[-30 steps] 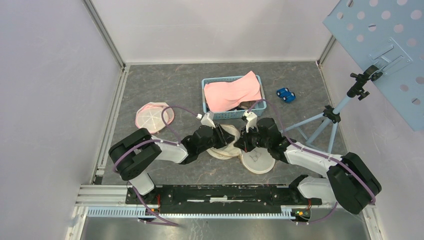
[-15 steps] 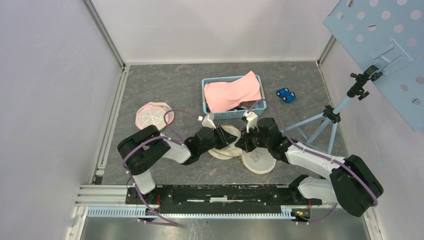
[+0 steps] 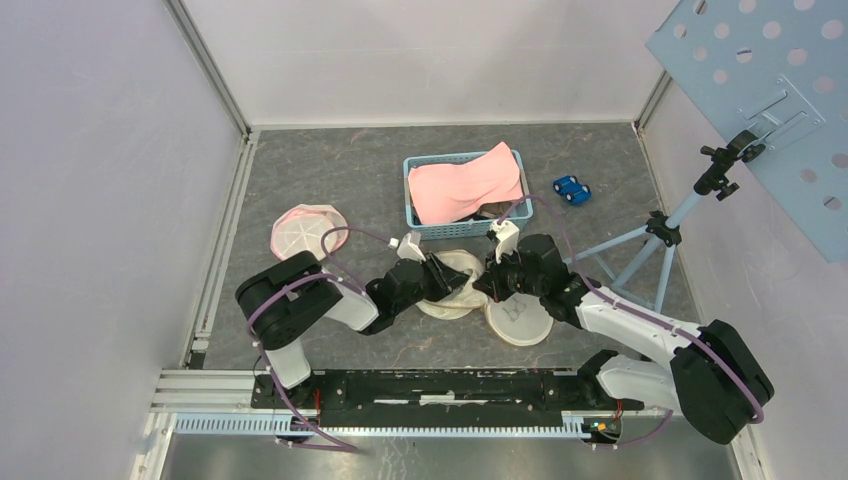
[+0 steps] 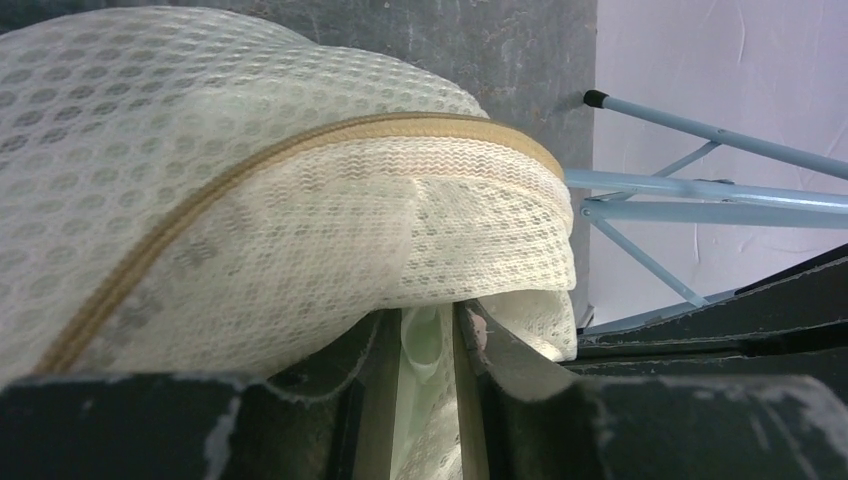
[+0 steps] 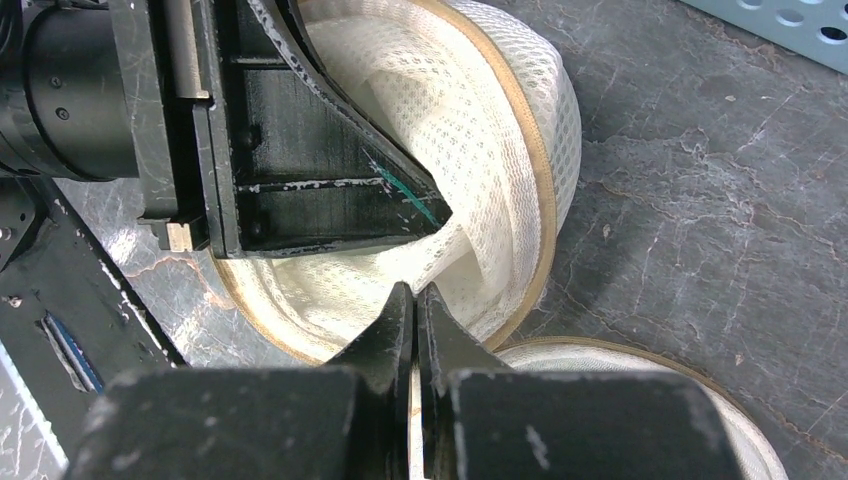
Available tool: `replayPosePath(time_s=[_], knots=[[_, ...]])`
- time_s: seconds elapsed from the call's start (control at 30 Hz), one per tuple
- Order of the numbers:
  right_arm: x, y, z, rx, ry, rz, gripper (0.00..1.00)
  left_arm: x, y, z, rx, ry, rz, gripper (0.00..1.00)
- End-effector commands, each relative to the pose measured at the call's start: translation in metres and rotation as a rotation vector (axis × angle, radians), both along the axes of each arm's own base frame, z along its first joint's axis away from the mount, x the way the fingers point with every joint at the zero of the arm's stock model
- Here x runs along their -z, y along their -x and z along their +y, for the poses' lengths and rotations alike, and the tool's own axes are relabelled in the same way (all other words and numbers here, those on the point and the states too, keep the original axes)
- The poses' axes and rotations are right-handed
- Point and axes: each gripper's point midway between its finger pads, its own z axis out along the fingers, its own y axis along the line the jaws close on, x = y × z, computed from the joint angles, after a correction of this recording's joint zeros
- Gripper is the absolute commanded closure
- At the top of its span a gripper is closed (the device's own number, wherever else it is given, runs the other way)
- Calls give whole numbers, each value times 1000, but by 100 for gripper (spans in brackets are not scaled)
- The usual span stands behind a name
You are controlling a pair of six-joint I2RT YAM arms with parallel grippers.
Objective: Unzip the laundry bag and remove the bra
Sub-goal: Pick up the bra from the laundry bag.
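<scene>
The laundry bag (image 3: 452, 293) is a round cream mesh pouch with a tan zipper band (image 4: 300, 150), lying open between the two arms. My left gripper (image 3: 437, 277) reaches into its opening, mesh draped over its fingers (image 4: 505, 365). It (image 4: 430, 325) is part open around a pale greenish-white fold of smooth and lacy fabric, by its look the bra (image 4: 425, 345). My right gripper (image 5: 413, 290) is shut on the bag's mesh edge (image 5: 470, 250), right under the left gripper's fingers (image 5: 400, 205).
A second round cream mesh piece (image 3: 516, 321) lies against the bag at the right. Behind stand a blue basket (image 3: 428, 229) with a pink cloth (image 3: 465, 185), a pink round pouch (image 3: 305, 229), a blue toy car (image 3: 571, 189) and a tripod (image 3: 640, 250).
The left arm's elbow swung right and its gripper pushed a little further into the bag, its jaws closing slightly on the fabric. The right gripper stayed shut, barely shifting.
</scene>
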Motion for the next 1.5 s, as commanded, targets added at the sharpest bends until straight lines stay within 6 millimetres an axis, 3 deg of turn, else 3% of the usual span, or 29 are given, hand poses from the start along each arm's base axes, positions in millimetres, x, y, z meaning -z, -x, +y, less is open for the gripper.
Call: replayPosePath(time_s=[0.0, 0.27, 0.4, 0.5, 0.67, 0.87, 1.17, 1.3, 1.47], knots=[[-20, -11, 9, -13, -30, -53, 100, -16, -6, -16, 28, 55, -33, 66], [-20, -10, 10, -24, -30, -52, 100, -20, -12, -33, 53, 102, -44, 67], [-18, -10, 8, -19, -19, -55, 100, -22, -11, -32, 49, 121, -47, 85], [-19, -11, 6, -10, -11, -63, 100, -31, -7, -19, 27, 128, -67, 97], [-15, -11, 3, -3, 2, -64, 100, -64, 6, 8, 26, 61, -119, 98], [-8, -10, 7, -7, -11, -37, 100, -106, 15, 21, 54, 17, -174, 98], [-4, -11, 16, -28, -30, -15, 100, -167, 25, 10, 110, 193, -249, 98], [2, -9, 19, -38, -23, -4, 100, -198, 37, -5, 200, 306, -285, 98], [3, -8, 24, -49, -25, 0, 100, -224, 39, -8, 212, 395, -306, 98]])
